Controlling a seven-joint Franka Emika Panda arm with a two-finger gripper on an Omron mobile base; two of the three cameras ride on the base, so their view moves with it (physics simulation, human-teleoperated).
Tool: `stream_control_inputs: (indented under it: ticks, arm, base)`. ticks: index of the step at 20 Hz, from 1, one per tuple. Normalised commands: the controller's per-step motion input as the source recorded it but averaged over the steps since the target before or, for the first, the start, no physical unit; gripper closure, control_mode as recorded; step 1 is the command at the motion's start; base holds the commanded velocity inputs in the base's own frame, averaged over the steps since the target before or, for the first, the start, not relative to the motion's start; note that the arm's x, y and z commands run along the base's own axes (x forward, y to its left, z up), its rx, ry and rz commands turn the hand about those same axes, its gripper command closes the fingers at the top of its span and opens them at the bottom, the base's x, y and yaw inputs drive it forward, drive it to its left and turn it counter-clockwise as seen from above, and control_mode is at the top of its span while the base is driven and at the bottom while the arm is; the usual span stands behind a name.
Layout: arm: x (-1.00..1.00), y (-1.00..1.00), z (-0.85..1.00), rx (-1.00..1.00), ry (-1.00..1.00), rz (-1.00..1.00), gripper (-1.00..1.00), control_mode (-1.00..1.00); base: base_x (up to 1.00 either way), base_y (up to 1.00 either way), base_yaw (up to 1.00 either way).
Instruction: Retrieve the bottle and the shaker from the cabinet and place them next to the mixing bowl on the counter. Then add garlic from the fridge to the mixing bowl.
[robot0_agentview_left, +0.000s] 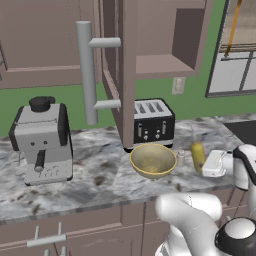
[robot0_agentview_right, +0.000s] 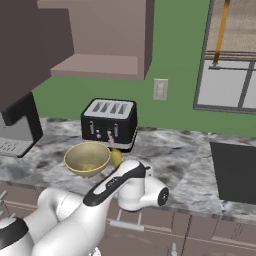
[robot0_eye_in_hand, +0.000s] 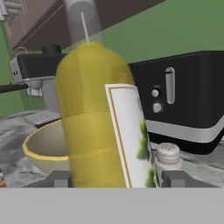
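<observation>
Just right of the mixing bowl (robot0_agentview_left: 152, 160), the bottle (robot0_agentview_left: 198, 155) is leaning between the gripper's fingers, its yellow body and pale label looming close in the hand view (robot0_eye_in_hand: 94, 118). The shaker (robot0_eye_in_hand: 168, 158) is sitting low beside the bottle, between it and the black toaster (robot0_agentview_left: 153, 121); in the left base view it is showing as a small pale cylinder (robot0_agentview_left: 180, 158) between bowl and bottle. The bowl is resting in front of the toaster, and a grey coffee machine (robot0_agentview_left: 42, 137) is standing well to the left. Grey marbled stone with dark veins is running along a green wall, under the cabinet (robot0_agentview_left: 165, 37) whose door with its long bar handle (robot0_agentview_left: 88, 72) is hanging open. A window (robot0_agentview_right: 227, 55) is lying to the right.

The gripper (robot0_eye_in_hand: 114, 178) is reaching in around the bottle, one fingertip on either side of its base, jaws standing partly apart. Whether the pads are pressing the bottle or only flanking it, I cannot tell.
</observation>
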Motion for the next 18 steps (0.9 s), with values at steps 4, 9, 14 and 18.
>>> stream_control_inputs:
  ticks: [4,9,14,18]
  arm:
    - [0.00,-0.09,-0.29,-0.07,0.00,0.00,1.00,-1.00]
    - [0.00,-0.14,-0.15,-0.01,0.00,0.00,1.00,-1.00]
    - [0.00,-0.08,-0.08,0.00,0.00,0.00,1.00,-1.00]
    - [0.00,0.00,0.13,0.03,0.00,0.00,1.00,-1.00]
  base:
    - [0.00,0.00,0.00]
    - [0.00,0.00,0.00]
    - [0.00,0.00,0.00]
    - [0.00,0.00,0.00]
